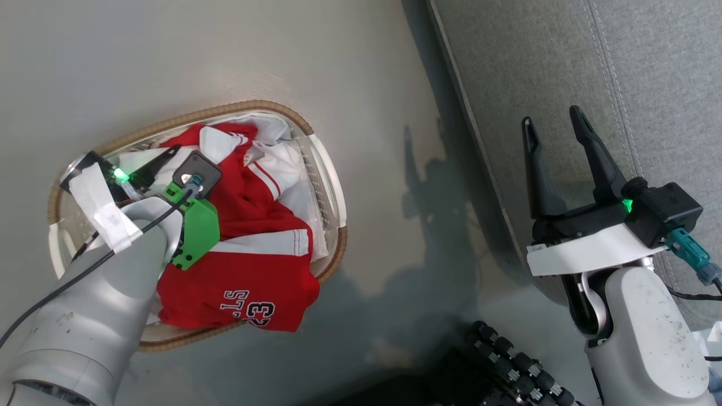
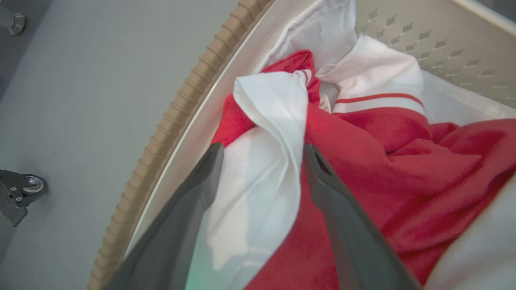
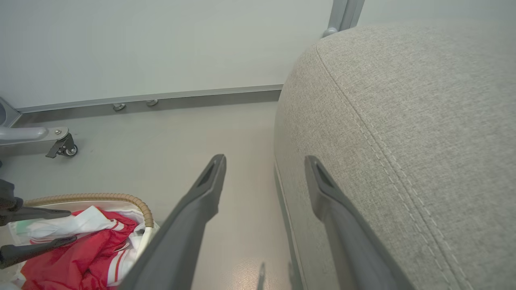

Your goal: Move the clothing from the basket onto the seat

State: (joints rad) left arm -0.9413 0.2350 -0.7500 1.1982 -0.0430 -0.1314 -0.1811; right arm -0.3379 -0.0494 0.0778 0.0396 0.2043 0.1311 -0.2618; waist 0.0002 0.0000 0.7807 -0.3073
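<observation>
Left end effector (image 2: 263,150) is wide open around a white fold of the red number-23 clothing (image 1: 248,270) in the oval white plastic basket (image 1: 334,189), 9 o'clock of the grey fabric seat (image 1: 564,67), so I'd dig deeper before pinching.

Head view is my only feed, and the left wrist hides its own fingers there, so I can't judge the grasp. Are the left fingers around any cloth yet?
Observer: In the left wrist view the left gripper is open. Its fingers straddle a white fold of the clothing without pinching it.
Operator: Garment or lining?
Observer: Likely garment: the fold is striped red at its top and joins red cloth.
Operator: How close is the basket rim?
Observer: One finger lies just inside the brown rim of the basket. I cannot tell whether it touches the wall.
</observation>
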